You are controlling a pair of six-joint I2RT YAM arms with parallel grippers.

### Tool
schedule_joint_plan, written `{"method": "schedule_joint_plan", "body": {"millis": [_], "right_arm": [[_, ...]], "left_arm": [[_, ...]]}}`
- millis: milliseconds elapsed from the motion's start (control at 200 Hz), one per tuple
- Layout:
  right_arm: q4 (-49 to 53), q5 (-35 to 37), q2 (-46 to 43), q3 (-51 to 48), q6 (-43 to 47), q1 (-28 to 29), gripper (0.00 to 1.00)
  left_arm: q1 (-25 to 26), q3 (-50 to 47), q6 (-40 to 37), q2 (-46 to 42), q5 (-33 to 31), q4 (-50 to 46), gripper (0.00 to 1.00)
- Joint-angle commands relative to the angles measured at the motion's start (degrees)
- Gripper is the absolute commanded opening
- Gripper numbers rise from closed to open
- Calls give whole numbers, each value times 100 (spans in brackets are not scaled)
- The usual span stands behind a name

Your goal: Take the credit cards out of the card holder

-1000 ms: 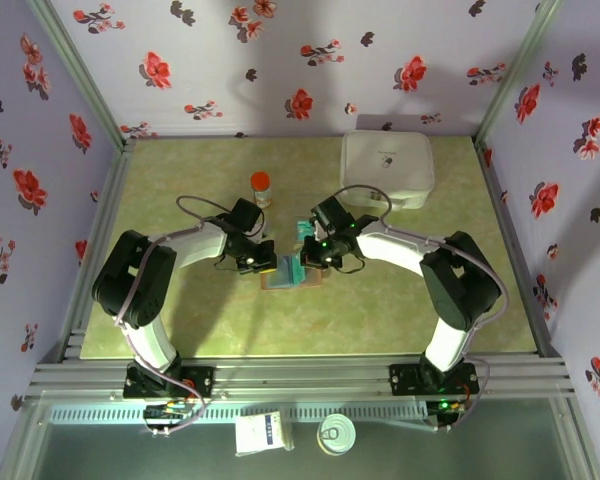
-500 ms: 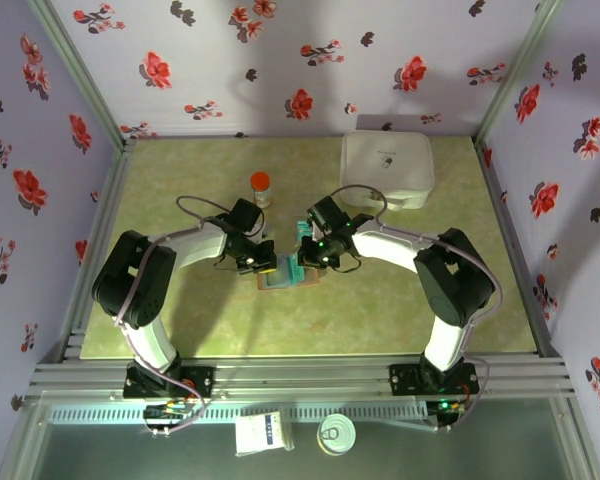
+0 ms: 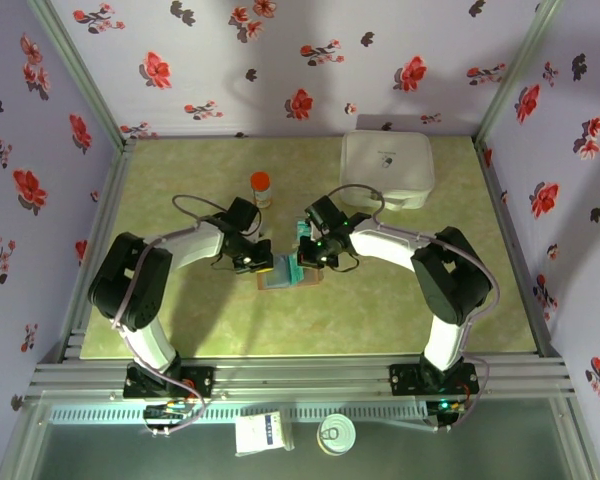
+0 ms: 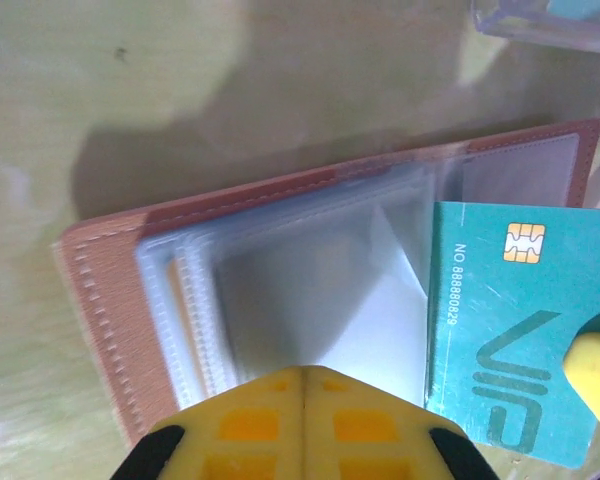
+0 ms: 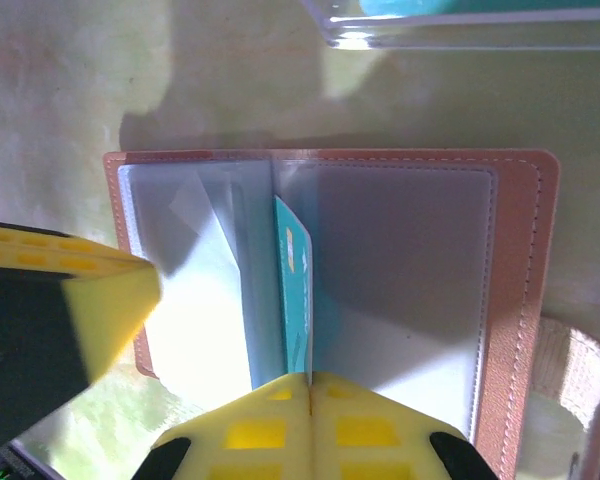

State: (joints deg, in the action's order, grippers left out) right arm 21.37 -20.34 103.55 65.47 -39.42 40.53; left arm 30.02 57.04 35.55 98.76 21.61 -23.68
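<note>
Right gripper point(image 5: 309, 382) is pinching teal credit card point(image 5: 293, 290) edge-on, card's long axis running straight ahead of fingers into open card holder point(image 5: 525, 300). Left gripper point(image 4: 305, 378), fingers pressed together, is bearing on clear sleeve point(image 4: 310, 290) beside card.

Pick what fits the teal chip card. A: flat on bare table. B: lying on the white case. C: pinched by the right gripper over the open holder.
C: the right gripper is shut on the teal card, edge-up over the open card holder.
</note>
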Motion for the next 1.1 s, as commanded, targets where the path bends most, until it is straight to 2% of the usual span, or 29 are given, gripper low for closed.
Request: {"method": "schedule_joint_plan", "body": {"millis": [0, 180, 325, 505, 645, 815, 940, 1005, 1100], "right_arm": [[418, 355, 13, 50, 29, 25, 0], [231, 174, -253, 51, -33, 25, 0], [465, 249, -514, 285, 98, 16, 0], [1023, 331, -695, 683, 792, -84, 0], [1872, 562, -645, 1178, 2273, -140, 0], [2702, 1128, -383, 1833, 4689, -279, 0], [3342, 916, -37, 2495, 6503, -510, 0], [3559, 1200, 115, 2774, 7462, -509, 0], [3725, 1657, 432, 3143, 8303, -523, 0]], "left_arm": [[-99, 97, -194, -397, -320, -377, 6], [-137, 115, -345, -258, -421, -503, 3], [-146, 99, -382, 17, -420, -449, 2], [-146, 144, -416, 177, -394, -348, 2], [-154, 229, -444, 236, -370, -362, 2], [-202, 254, -410, 201, -314, -268, 4], [-256, 256, -384, 63, -245, -261, 6], [-277, 247, -378, -41, -248, -295, 7], [-325, 221, -382, -197, -253, -385, 8]]}}
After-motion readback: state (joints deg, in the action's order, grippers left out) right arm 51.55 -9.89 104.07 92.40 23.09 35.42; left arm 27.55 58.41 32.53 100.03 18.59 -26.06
